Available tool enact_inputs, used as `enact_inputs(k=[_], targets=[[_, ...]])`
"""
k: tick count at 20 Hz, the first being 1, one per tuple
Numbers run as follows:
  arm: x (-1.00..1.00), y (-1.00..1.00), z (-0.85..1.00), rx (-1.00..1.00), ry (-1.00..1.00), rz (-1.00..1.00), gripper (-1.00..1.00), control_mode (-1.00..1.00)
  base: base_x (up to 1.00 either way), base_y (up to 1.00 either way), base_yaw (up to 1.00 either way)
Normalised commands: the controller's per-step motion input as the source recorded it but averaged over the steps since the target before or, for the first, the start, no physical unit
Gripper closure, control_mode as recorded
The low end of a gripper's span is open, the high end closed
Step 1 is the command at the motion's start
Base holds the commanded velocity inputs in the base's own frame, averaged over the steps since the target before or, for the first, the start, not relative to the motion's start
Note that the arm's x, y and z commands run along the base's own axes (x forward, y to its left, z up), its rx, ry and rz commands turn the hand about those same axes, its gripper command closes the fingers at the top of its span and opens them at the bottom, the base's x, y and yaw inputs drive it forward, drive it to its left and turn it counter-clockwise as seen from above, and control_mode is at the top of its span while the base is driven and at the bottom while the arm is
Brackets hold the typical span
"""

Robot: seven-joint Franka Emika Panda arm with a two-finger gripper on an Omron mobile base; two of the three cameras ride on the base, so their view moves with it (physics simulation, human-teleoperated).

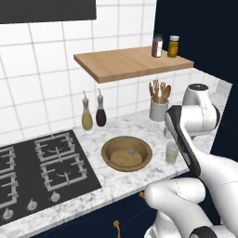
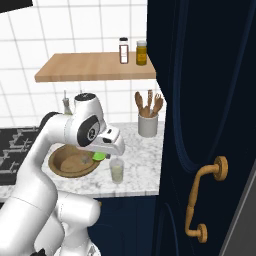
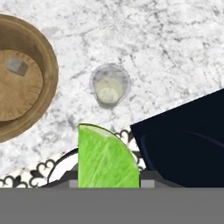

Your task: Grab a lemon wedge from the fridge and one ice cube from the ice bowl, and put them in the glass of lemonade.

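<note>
Here the claw (image 2: pixel 101 156) hangs above the marble worktop (image 1: pixel 116 179), closed partway on the lemon wedge (image 3: pixel 106 158), a bright yellow-green piece pinched between its fingers. In the hand view the wedge stands with its straight cut edge on the left and its curved back on the right, its long axis running along the claw and its tip pointing away from the hand. Just beyond that tip, lower down on the worktop, stands the glass of lemonade (image 3: pixel 110 85), upright, its pale liquid visible from above. Left of the glass and apart from it sits the ice bowl (image 1: pixel 126 153), round and wooden, with the ice cube (image 3: pixel 16 66) lying inside it on the flat bottom.
</note>
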Motion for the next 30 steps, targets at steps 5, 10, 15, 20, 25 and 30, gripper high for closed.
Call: enact_inputs(k=[5,10,15,20,25,30], targets=[[0.02,0.00,-0.23,0.00,0.00,0.00,1.00,-1.00,0.00,0.00,0.00],[0.18,0.00,0.00,0.00,-0.13,0.00,1.00,-1.00,0.00,0.00,0.00],[0.23,0.00,0.00,0.00,-0.11,0.00,1.00,-1.00,0.00,0.00,0.00],[0.34,0.01,-0.01,0.00,0.00,0.00,1.00,-1.00,0.00,0.00,0.00],[0.47,0.00,-0.16,0.00,0.00,0.00,1.00,-1.00,0.00,0.00,0.00],[0.43,-0.02,-0.04,0.00,0.00,0.00,1.00,-1.00,0.00,0.00,0.00]])
